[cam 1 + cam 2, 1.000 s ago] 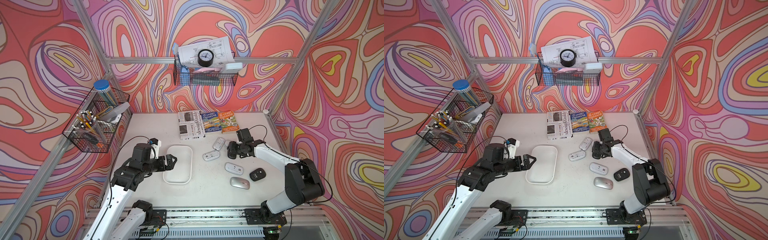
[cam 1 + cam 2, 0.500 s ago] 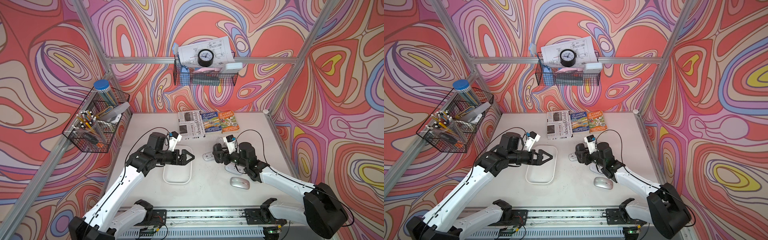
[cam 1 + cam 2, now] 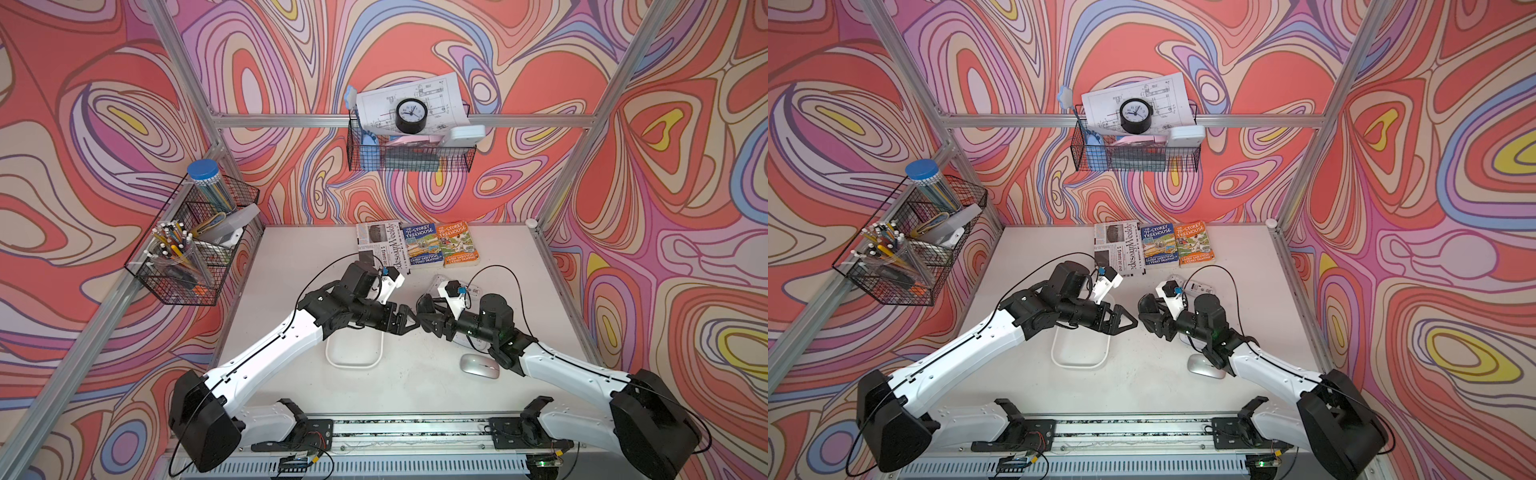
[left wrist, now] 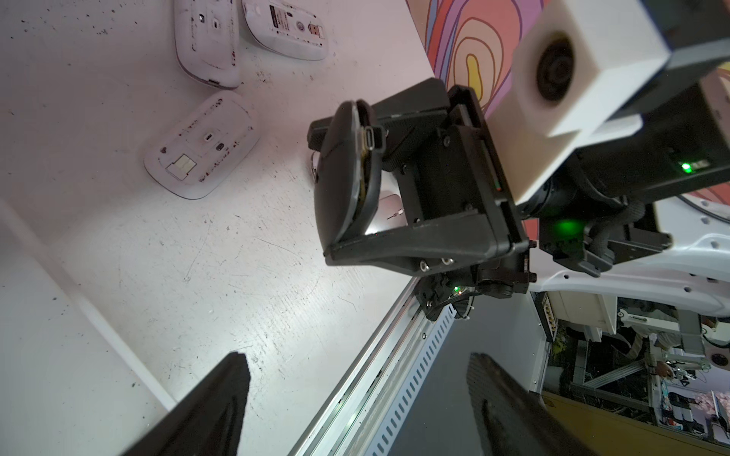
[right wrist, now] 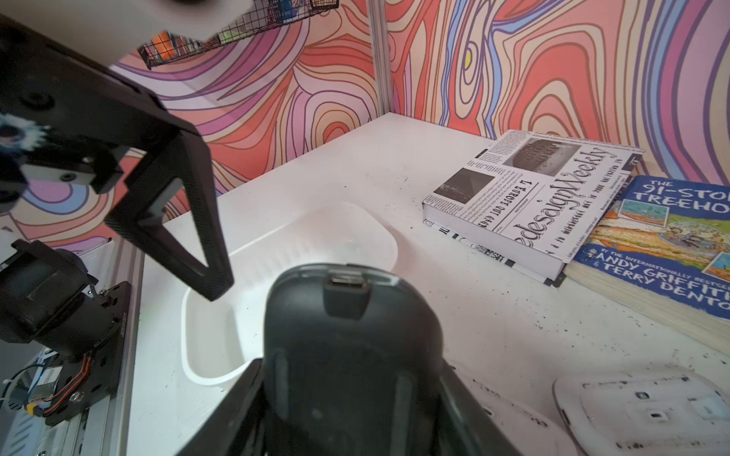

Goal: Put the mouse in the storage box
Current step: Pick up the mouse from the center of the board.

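Note:
My right gripper (image 3: 428,316) is shut on a black mouse (image 3: 424,306), held on edge above the table with its charging port facing out. The left wrist view shows the mouse (image 4: 343,177) pinched between the right gripper's (image 4: 322,191) two fingers. My left gripper (image 3: 409,321) faces it tip to tip, open and empty, a short gap away. The white storage box (image 3: 353,365) lies empty on the table below and behind the left gripper, partly hidden by the left arm. In the right wrist view the box (image 5: 205,316) sits just beyond the mouse (image 5: 351,335).
A silver mouse (image 3: 478,365) lies under the right forearm. Three white mice lie upside down at the back right (image 4: 201,146). A newspaper-print book (image 3: 380,245) and two paperbacks (image 3: 440,244) sit at the back. Wire baskets hang on the left wall (image 3: 191,249) and back wall (image 3: 409,153).
Both arms have swung in toward the table's middle. The right gripper has carried the black mouse leftward and up; the left gripper has moved right across the box to face it, its jaws a little narrower.

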